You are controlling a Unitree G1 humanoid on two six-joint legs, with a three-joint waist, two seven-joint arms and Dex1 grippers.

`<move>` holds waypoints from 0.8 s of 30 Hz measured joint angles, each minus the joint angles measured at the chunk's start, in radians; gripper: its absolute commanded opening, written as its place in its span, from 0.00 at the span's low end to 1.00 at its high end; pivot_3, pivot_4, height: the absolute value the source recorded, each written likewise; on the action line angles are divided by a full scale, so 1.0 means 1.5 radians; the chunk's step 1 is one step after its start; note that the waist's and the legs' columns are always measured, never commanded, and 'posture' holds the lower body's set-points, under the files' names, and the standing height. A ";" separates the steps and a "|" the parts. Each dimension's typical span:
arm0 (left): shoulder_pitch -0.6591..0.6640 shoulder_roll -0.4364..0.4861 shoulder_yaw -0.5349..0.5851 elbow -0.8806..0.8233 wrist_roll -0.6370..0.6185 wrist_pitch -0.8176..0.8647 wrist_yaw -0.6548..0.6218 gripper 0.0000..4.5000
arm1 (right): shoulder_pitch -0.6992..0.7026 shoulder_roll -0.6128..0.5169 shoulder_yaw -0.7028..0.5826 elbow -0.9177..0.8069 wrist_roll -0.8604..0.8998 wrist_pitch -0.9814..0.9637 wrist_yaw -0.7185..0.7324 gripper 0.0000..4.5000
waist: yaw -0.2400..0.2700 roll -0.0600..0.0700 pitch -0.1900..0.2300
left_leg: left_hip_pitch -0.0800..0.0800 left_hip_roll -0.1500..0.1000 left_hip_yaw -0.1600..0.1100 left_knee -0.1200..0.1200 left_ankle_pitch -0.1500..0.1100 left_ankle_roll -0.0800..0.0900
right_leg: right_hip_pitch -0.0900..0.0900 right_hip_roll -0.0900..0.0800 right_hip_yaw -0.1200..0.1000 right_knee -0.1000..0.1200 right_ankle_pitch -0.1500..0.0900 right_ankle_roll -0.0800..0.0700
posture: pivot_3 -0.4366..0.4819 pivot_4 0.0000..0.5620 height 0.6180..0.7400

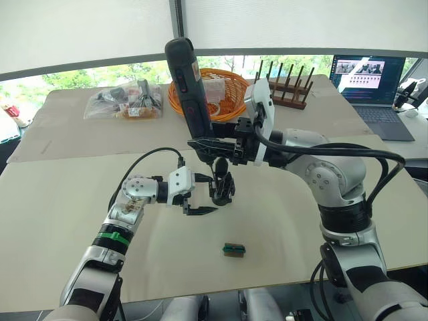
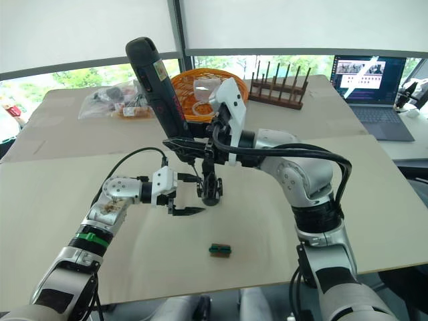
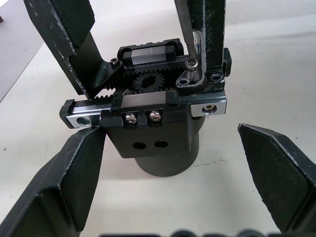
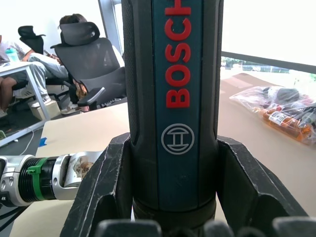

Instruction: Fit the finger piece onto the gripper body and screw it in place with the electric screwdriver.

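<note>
The gripper body (image 3: pixel 158 133) stands upright on the table, showing its gear and rack. From its top rises the finger piece (image 3: pixel 215 34), beside a second black finger (image 3: pixel 64 29). My right gripper (image 1: pixel 214 146) is shut on the electric screwdriver (image 1: pixel 189 87), which it holds nearly upright above the body. The thin bit (image 3: pixel 186 29) rests on a screw (image 3: pixel 191 62) at the finger piece's base. Just left of the gripper body (image 1: pixel 223 187), my left gripper (image 1: pixel 202 195) is open, with a finger on either side of the body's base.
A small green-and-brown block (image 1: pixel 234 249) lies nearer the front edge. At the back are an orange basket (image 1: pixel 221 100), a plastic bag of parts (image 1: pixel 124 101), a wooden rack (image 1: pixel 287 87) and a laptop (image 1: pixel 374 87). People sit at a desk (image 4: pixel 19 74) behind.
</note>
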 measured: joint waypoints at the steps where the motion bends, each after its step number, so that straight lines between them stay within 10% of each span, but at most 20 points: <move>1: 0.000 0.000 0.000 0.000 0.000 0.000 0.000 1.00 | 0.000 0.000 0.000 0.000 0.000 0.000 0.000 0.43 | 0.000 0.000 0.000 | 0.000 0.000 0.000 0.000 0.000 0.000 | 0.000 0.000 0.000 0.000 0.000 0.000 | 0.48 0.27 1.00; 24: 0.000 0.000 -0.001 0.000 0.000 -0.007 0.000 1.00 | 0.000 0.001 0.000 0.000 -0.014 -0.019 0.014 0.43 | 0.000 0.000 0.000 | 0.000 0.000 0.000 0.000 0.000 0.000 | 0.000 0.000 0.000 0.000 0.000 0.000 | 0.48 0.27 1.00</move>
